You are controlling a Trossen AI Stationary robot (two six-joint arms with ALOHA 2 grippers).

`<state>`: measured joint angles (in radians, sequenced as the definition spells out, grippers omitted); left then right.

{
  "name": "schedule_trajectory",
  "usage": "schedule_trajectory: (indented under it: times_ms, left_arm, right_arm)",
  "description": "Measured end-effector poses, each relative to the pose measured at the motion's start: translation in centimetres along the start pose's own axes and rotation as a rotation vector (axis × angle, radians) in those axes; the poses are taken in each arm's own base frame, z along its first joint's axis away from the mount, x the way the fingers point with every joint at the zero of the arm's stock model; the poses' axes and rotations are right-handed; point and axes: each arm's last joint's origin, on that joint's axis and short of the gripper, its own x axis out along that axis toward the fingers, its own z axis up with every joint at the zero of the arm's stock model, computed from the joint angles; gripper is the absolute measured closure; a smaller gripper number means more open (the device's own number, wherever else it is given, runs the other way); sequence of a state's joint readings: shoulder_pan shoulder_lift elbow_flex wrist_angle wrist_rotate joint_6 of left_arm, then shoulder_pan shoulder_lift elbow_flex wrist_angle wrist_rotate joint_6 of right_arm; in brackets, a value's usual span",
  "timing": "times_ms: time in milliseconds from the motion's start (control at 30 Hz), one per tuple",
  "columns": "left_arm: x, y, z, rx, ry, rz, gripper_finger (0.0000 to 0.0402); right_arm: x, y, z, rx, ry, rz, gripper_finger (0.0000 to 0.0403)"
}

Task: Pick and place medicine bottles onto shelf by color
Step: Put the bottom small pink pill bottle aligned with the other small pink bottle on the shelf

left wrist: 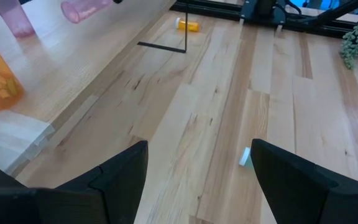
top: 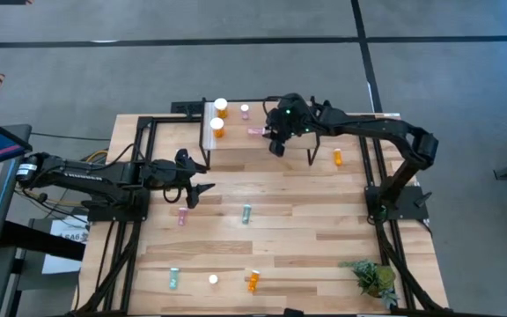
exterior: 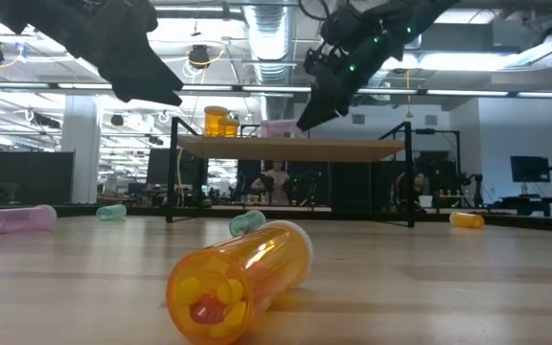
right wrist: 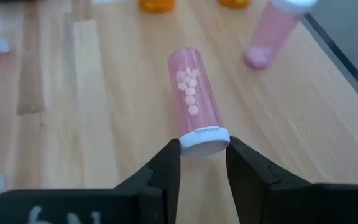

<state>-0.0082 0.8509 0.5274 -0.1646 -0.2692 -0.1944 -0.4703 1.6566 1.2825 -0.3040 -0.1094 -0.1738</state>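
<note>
The shelf (top: 262,141) stands at the table's far middle. On it stand two wide orange bottles (top: 218,118) and a pink bottle (top: 245,111). A second pink bottle (right wrist: 194,93) is held on its side just above the shelf top. My right gripper (right wrist: 204,163) is over the shelf, closed on that bottle's white cap; it also shows in the high view (top: 275,143). My left gripper (top: 202,188) is open and empty above the table, left of the shelf's near corner; its wrist view (left wrist: 197,180) shows the bare tabletop below it. My right gripper pinches the second pink bottle's white cap (right wrist: 204,140) between its two fingertips, only at their free ends. The fingers come slanting down from the table's right side, in line with the bottle. The bottle is held on its side just above the shelf top.
Loose bottles lie on the table: pink (top: 181,216), teal (top: 246,213), teal (top: 173,278), orange (top: 253,282), orange (top: 337,157) right of the shelf, and a white cap (top: 213,280). A small plant (top: 377,280) stands at the near right corner.
</note>
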Motion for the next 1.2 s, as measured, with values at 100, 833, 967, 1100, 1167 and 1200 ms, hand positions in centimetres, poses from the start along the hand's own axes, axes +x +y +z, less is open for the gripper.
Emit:
schedule_trajectory:
  times_ms: [100,833,967,1100,1167,1200]
  left_arm:
    - [0.0,0.0,0.1,0.0,-0.007,0.002,0.0132]
    - [3.4,-2.0,0.7,0.053,-0.199,-0.001,0.0132]
    - [4.3,-2.2,0.8,0.043,-0.235,0.025,0.0132]
    - [4.3,-2.3,1.3,0.02,-0.291,0.011,0.0132]
    - [4.1,-2.3,1.5,0.012,-0.302,-0.007,0.0132]
    - [4.1,-2.3,1.5,0.011,-0.304,-0.008,0.0132]
  right_arm:
    - [-0.6,0.7,1.0,-0.012,0.016,0.022,0.0273]
    - [-2.5,12.7,2.7,-0.192,0.075,0.281,0.0265]
    - [-2.7,13.7,2.7,-0.197,0.076,0.301,0.0264]
    - [-2.8,14.1,2.6,-0.204,0.077,0.307,0.0265]
    - [-2.8,14.2,2.6,-0.206,0.077,0.309,0.0265]
    - [-2.9,14.2,2.6,-0.206,0.077,0.309,0.0265]
